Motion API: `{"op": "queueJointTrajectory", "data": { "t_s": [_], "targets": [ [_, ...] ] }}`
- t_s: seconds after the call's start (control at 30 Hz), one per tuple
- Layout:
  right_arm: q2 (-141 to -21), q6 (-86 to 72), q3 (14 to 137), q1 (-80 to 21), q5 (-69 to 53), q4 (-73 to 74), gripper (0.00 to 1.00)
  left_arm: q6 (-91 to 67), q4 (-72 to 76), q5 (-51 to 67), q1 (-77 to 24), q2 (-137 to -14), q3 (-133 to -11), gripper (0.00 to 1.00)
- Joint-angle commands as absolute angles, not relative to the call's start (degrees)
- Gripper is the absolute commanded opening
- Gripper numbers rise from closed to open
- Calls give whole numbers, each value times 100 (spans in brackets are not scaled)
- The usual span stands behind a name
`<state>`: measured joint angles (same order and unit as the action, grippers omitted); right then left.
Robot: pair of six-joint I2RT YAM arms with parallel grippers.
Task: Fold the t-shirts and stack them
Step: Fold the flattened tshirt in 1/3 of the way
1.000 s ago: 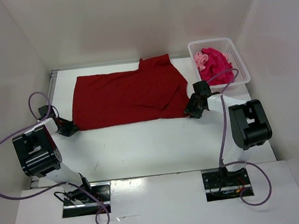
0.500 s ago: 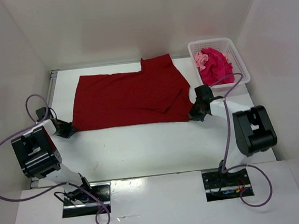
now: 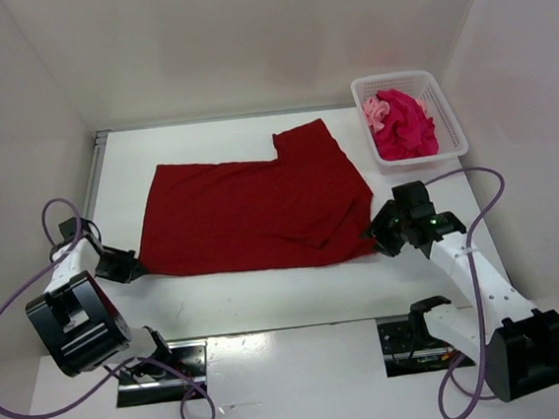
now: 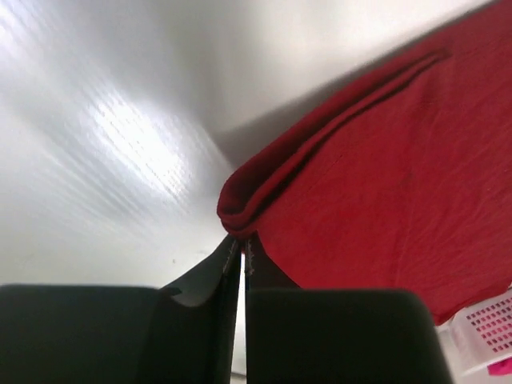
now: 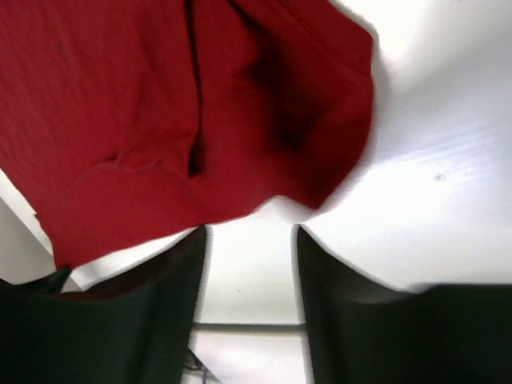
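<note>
Item: dark red t-shirt (image 3: 259, 206), spread on table (image 3: 268, 295). My left gripper (image 4: 238, 250) pinches its folded corner; my right gripper (image 5: 250, 236) stands wide (hem just beyond fingertips).

My white table (image 3: 268, 295) bears a dark red t-shirt (image 3: 250, 212), spread flat between my left gripper (image 3: 135, 269) and right gripper (image 3: 379, 233); a white mesh basket (image 3: 423, 160) sits beyond the right one.

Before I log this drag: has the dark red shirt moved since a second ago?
Yes. The dark red shirt slid toward the table's near edge, away from the back wall, while the white basket stayed put.
</note>
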<state>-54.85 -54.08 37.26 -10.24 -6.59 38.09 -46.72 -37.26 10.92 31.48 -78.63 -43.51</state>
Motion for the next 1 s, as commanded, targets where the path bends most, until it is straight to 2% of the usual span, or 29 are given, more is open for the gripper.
{"op": "queueJointTrajectory", "data": {
  "t_s": [0.0, 0.1, 0.13, 0.17, 0.2, 0.27, 0.3, 0.33, 0.37, 0.47, 0.67, 0.77, 0.97],
  "targets": [
    [-5432, -5328, 4191, -993, -651, 4341, 58, -4746, -4105, 1248, 3173, -7734, -4491, 26],
    [-5589, -4906, 4682, -993, -404, 4403, 59, -4597, -4044, 1195, 3173, -7935, -5190, 53],
    [-5790, -4809, 4763, -993, -465, 4316, 59, -4544, -4043, 1282, 3173, -7937, -5334, 53],
    [-5792, -4721, 4764, -993, -466, 4202, 57, -4544, -3895, 1335, 3173, -7937, -5431, 51],
    [-6018, -4659, 4764, -993, -683, 3853, 42, -4544, -3772, 1336, 2877, -7937, -5432, 44],
    [-6518, -4606, 4702, -1045, -1157, 3474, 23, -4491, -3378, 1239, 2603, -7867, -5493, 27],
    [-6678, -4605, 4633, -1142, -1160, 3272, 16, -4491, -3175, 1239, 2445, -7814, -5415, 24],
    [-6828, -4658, 4632, -1456, -1160, 2904, 2, -4404, -3051, 1187, 2026, -7813, -5414, 19],
    [-7003, -4658, 4632, -1598, -1030, 2761, 0, -4403, -2815, 1030, 1778, -7813, -5414, 15],
    [-7724, -4719, 4632, -1906, -976, 2313, 0, -4508, -2287, 827, 697, -7839, -5545, 6],
    [-8515, -4720, 4632, -2214, -906, 1942, 0, -4641, -1584, 967, -928, -8735, -5949, 5],
    [-8797, -4772, 4580, -2285, -905, 1784, 0, -4702, -1364, 1054, -1230, -9140, -5950, 5],
    [-9131, -4834, 4657, -2391, -905, 1565, 0, -4825, -1090, 1064, -1230, -9413, -5450, 6]
  ]
}}
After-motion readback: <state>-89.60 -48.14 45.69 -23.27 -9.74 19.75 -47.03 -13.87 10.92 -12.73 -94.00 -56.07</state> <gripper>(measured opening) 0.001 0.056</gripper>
